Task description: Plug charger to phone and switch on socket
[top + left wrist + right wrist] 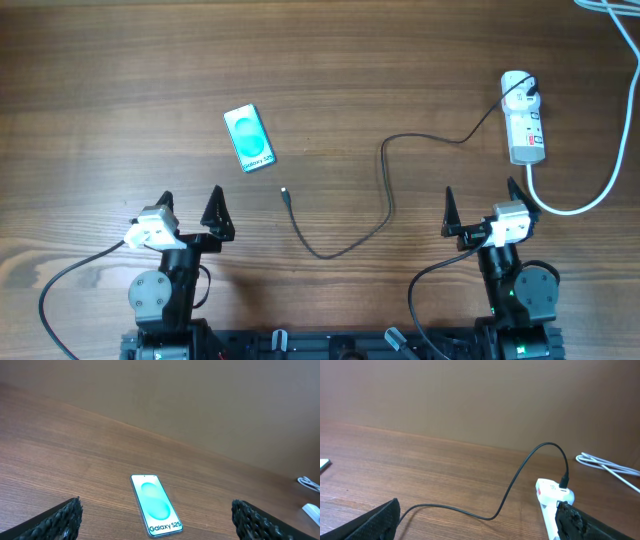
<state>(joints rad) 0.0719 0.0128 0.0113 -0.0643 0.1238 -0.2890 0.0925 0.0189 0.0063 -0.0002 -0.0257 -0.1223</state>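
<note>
The phone [249, 138] with a teal screen lies face up on the table at centre left; in the left wrist view [155, 505] its "Galaxy S25" end points toward me. The charger cable [386, 195] runs from its loose connector tip [285, 194] near the table's middle to its black plug [530, 93], which sits in the white socket strip [523, 130] at the right. My left gripper [190, 212] is open and empty, just short of the phone. My right gripper [482, 207] is open and empty, just short of the socket [551, 497] and cable [517, 485].
The socket's thick white cord [600, 190] loops along the right edge and off the far right corner, also showing in the right wrist view [607, 466]. Bare wooden table [120, 90] surrounds the objects.
</note>
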